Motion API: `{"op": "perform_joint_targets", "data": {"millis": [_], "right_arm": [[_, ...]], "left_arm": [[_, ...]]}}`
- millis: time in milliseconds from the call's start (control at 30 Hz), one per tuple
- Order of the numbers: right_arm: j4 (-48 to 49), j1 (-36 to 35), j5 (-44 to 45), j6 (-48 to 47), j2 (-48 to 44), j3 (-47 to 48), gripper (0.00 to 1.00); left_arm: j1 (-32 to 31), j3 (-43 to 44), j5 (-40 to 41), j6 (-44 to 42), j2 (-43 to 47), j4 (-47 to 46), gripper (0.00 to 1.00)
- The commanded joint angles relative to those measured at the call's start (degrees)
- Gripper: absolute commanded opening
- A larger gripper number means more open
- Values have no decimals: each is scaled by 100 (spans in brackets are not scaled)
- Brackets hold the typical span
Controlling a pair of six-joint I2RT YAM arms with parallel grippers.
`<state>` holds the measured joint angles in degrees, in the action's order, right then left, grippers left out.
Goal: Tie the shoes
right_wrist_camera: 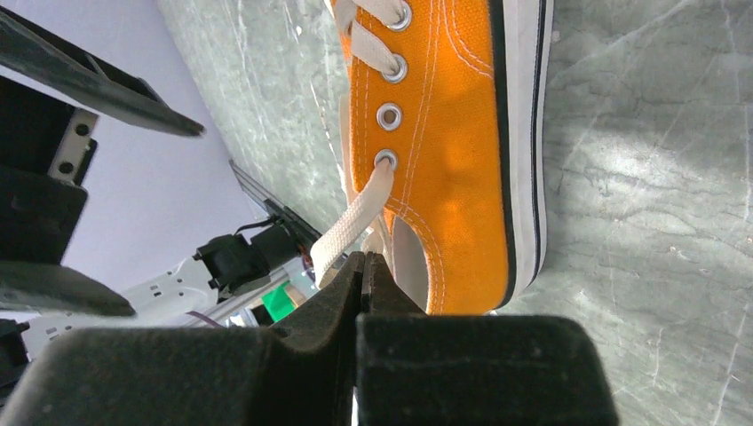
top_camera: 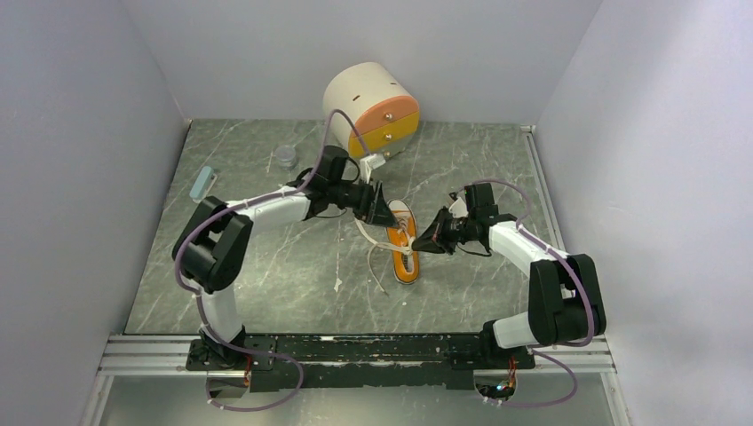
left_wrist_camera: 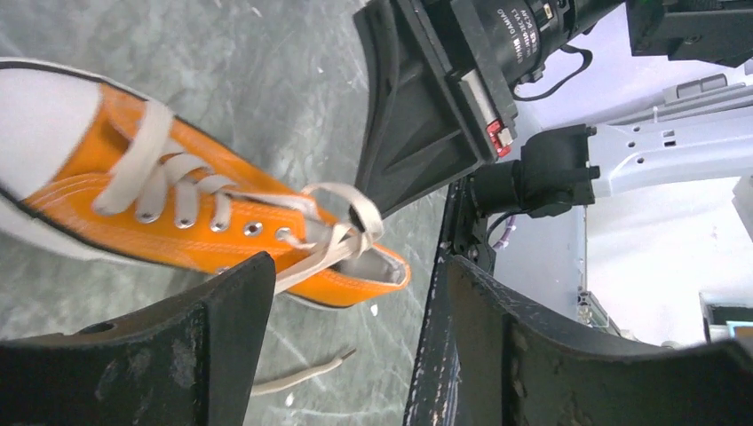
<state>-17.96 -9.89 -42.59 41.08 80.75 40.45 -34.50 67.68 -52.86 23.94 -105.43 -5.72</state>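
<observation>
The orange sneaker [top_camera: 405, 253] lies in the middle of the table, with its white toe cap toward the far edge. It also shows in the left wrist view [left_wrist_camera: 204, 222] and in the right wrist view [right_wrist_camera: 444, 151]. My right gripper [top_camera: 426, 240] is at the shoe's right side, shut on a white lace [right_wrist_camera: 351, 226] that runs from the top eyelet into the jaws [right_wrist_camera: 364, 264]. My left gripper [top_camera: 382, 213] is open and empty by the heel opening [left_wrist_camera: 355, 293]. A loose lace end [left_wrist_camera: 302, 376] lies on the table to the shoe's left [top_camera: 373, 266].
A round cream drawer unit with orange fronts [top_camera: 373, 106] stands at the back. A small grey cup [top_camera: 286, 157] and a light blue block [top_camera: 204, 184] sit at the back left. Small white scraps [top_camera: 338, 284] lie near the shoe. Walls close in both sides.
</observation>
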Motion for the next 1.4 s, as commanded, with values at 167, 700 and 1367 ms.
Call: {"op": "perform_joint_targets", "data": {"millis": [167, 700, 1367], "right_arm": [[38, -66, 40, 198, -103, 135, 0], [-1284, -321, 1097, 101, -326, 429, 0], [-2286, -886, 2024, -1519, -306, 837, 34]], "left_arm": [[-774, 522, 269, 430, -726, -263, 70], [-465, 476, 1245, 169, -802, 411, 5], [-435, -178, 1035, 348, -701, 81, 5]]}}
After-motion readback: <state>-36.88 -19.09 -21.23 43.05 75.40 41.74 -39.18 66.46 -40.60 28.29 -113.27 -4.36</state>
